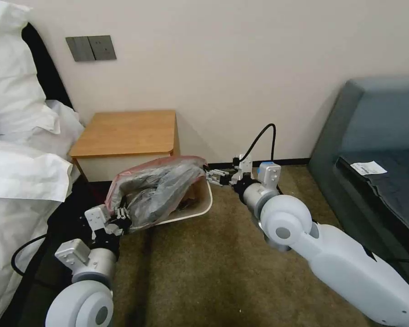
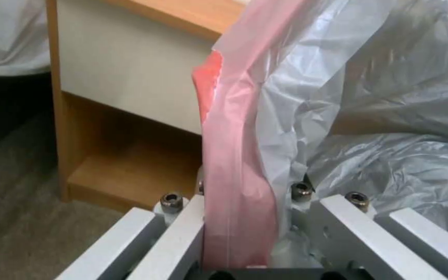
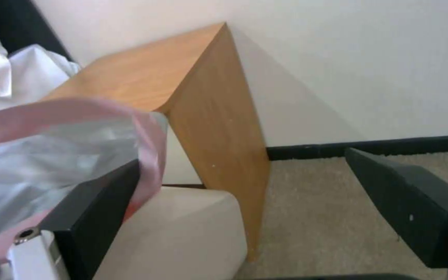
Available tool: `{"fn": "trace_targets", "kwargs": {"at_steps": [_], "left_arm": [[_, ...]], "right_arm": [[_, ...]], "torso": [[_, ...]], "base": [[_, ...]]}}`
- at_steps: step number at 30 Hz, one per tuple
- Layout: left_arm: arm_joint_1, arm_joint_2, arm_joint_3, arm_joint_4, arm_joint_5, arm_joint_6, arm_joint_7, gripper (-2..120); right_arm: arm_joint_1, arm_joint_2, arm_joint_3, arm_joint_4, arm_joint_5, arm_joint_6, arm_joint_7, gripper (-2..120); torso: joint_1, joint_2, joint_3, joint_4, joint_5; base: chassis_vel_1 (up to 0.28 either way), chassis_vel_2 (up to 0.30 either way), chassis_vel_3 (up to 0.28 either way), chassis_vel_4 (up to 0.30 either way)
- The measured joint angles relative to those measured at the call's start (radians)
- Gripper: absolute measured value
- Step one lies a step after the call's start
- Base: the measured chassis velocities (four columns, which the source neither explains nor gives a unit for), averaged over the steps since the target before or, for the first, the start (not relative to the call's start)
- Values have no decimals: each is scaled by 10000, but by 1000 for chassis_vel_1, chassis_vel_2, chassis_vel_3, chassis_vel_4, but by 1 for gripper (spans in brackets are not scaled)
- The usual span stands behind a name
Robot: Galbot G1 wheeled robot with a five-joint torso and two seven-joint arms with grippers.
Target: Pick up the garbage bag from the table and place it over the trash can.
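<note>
At centre frame, the garbage bag (image 1: 157, 190) lies stretched diagonally over the trash can (image 1: 203, 205), below the table (image 1: 127, 134). The left gripper (image 1: 121, 219) clamps its pink mouth band at lower left. The right gripper (image 1: 215, 176), fingers spread wide, sits at the bag's upper-right end with one finger against the band.

Setting: bedroom, likely hotel-type; bed with white pillows (image 1: 13, 86) and white duvet (image 1: 18, 181) at left against a dark headboard (image 1: 47, 72); wooden nightstand (image 1: 127, 131) beside it against a plain cream wall; grey switch plate (image 1: 91, 47) above; brown carpet (image 1: 204, 272); grey upholstered sofa (image 1: 377, 122) at right; small trash can (image 1: 206, 204) on floor
</note>
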Motion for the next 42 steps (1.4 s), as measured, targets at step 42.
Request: {"fn": "trace_targets", "kwargs": {"at_steps": [42], "left_arm": [[230,-208,118,-186,18,46,-70,5]], "right_arm": [[-1125,2298,1130,-218,-385,255,-561,73]], "torso": [[0,0,0,0,-1]], "base": [[0,0,0,0]]}}
